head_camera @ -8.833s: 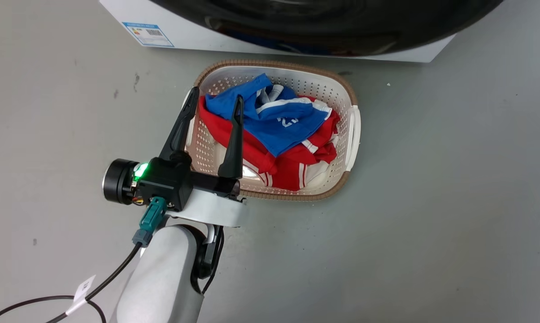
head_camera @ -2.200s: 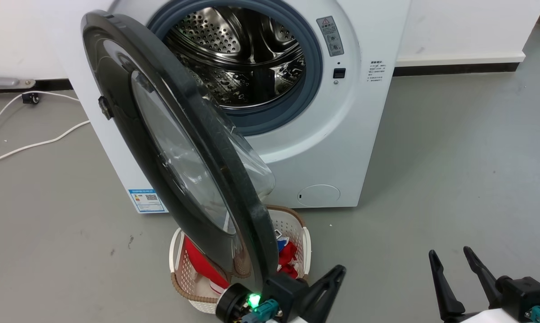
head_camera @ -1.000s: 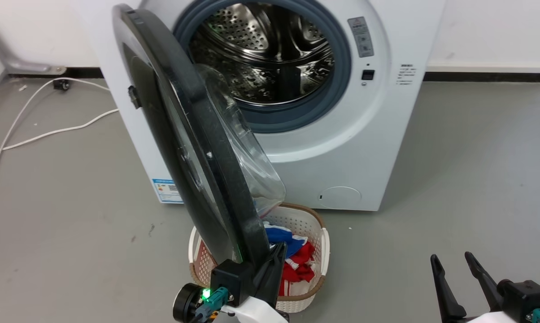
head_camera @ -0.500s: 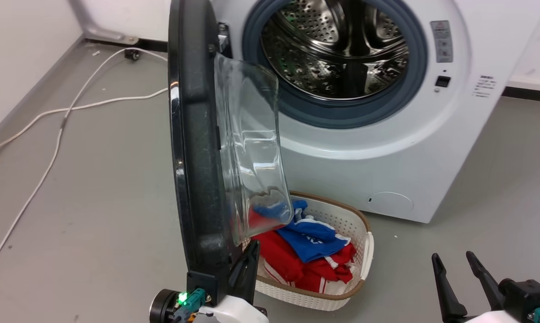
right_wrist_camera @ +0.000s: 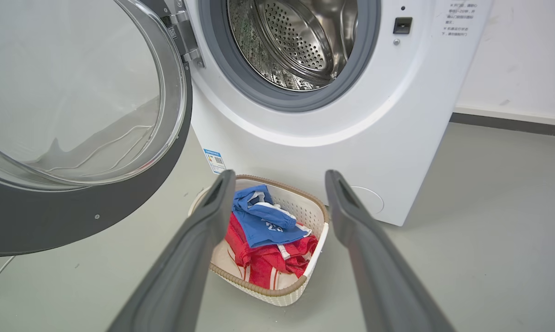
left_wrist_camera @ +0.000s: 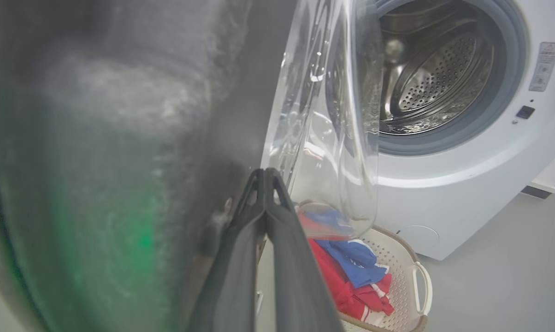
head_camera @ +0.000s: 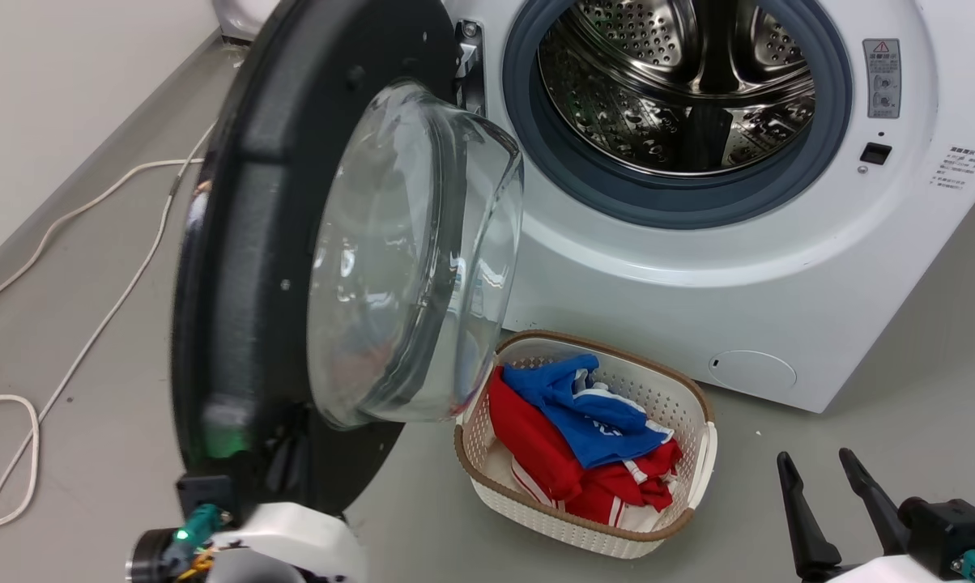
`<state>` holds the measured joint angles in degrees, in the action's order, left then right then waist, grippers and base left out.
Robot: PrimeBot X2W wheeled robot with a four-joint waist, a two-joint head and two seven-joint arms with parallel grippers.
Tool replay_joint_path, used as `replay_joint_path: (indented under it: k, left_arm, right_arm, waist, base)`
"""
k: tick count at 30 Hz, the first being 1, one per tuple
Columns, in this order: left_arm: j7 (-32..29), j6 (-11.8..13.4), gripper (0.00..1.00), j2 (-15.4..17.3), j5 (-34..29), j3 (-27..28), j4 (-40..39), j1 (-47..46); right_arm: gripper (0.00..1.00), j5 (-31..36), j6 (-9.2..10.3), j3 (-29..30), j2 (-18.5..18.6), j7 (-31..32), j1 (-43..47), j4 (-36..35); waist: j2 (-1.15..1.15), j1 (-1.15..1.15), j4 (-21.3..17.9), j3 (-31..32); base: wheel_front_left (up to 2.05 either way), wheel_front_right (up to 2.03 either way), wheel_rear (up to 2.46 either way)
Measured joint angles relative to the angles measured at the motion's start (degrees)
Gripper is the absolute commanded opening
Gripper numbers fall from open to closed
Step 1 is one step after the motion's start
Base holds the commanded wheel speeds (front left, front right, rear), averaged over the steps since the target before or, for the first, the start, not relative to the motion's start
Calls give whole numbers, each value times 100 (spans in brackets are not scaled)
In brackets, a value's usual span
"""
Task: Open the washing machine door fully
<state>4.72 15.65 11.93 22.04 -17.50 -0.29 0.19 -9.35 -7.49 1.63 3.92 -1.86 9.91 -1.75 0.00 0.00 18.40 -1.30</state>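
The washing machine (head_camera: 698,267) stands with its steel drum (head_camera: 682,89) exposed. The washing machine door (head_camera: 244,243) hangs from the hinge on the left, swung wide, its inner black face and clear glass bowl (head_camera: 406,259) turned toward me. In the left wrist view my left gripper (left_wrist_camera: 264,177) is shut, fingers lying against the door (left_wrist_camera: 97,138) inner face beside the glass. Its pale wrist (head_camera: 277,534) sits below the door's lower edge. My right gripper (head_camera: 814,456) is open and empty at the lower right, far from the door (right_wrist_camera: 74,221), pointing over the basket (right_wrist_camera: 280,177).
A white laundry basket (head_camera: 465,444) with red and blue clothes (head_camera: 585,421) sits on the floor right before the machine, under the glass bowl. A white cable (head_camera: 91,243) runs over the grey floor at the left, near a wall (head_camera: 50,81).
The door has swung further open, from edge-on to showing its inner face. My left gripper went left with it. The head camera has also shifted. The right gripper stays put.
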Motion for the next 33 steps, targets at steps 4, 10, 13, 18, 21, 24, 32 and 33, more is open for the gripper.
replay_joint_path:
  k: [4,10,13,18,21,24,32,33]
  left_arm:
    - [0,-2,0,205,223,378,24,-6]
    - [1,-7,0,533,519,936,285,-158]
    - [37,-20,0,666,679,1218,504,-231]
    - [159,-87,0,906,958,1681,955,-443]
    - [212,-123,0,1000,1090,1875,1193,-628]
    - [260,-177,0,1156,1211,2081,1491,-844]
    - [399,-413,0,1578,1467,2482,2267,-1239]
    - [416,-459,0,1599,1484,2496,2332,-1273]
  right_arm:
    - [100,27,0,29,-3,38,-3,-31]
    - [100,26,0,56,55,89,-88,-98]
    - [100,16,0,83,110,99,-120,-123]
    - [100,-27,0,98,190,137,-202,-152]
    - [100,-56,0,122,250,147,-268,-183]
    - [100,-81,0,122,322,171,-350,-202]
    - [100,-126,0,149,428,196,-459,-235]
    - [100,-127,0,149,432,196,-464,-237]
  waist:
    - [0,0,-13,-65]
    - [0,0,-125,-255]
    - [0,0,-195,-358]
    - [0,0,-305,-543]
    - [0,0,-354,-674]
    - [0,0,-399,-812]
    - [0,0,-512,-1069]
    - [0,0,-519,-1082]
  base:
    - [0,0,0]
    - [0,0,0]
    - [0,0,0]
    - [0,0,0]
    - [0,0,0]
    - [0,0,0]
    - [0,0,0]
    - [0,0,0]
